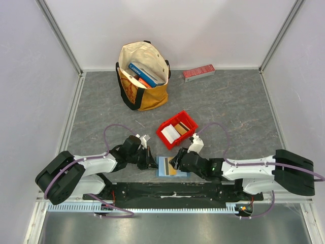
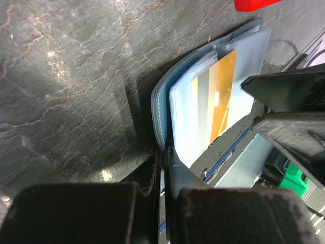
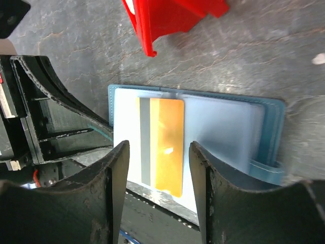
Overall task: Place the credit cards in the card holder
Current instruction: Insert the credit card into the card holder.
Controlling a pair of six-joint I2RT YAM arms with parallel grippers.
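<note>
Grey stone-patterned table (image 1: 228,107) bearing a canvas tote bag (image 1: 147,96) and a red bin (image 1: 183,137) containing white and tan cards (image 1: 172,133). At the near edge, the teal card holder (image 3: 228,127) lies open, pale blue sleeves upward, with the left gripper (image 2: 163,168) clenched on its edge. An orange, grey-striped credit card (image 3: 167,147) rests on the sleeves between the parted, released jaws of the right gripper (image 3: 158,147).

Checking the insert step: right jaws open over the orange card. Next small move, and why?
Probably move the right gripper left over the orange card, to push the card in. Its jaws stand open astride the orange card, which lies flat on the open card holder; the left gripper clamps its edge.
</note>
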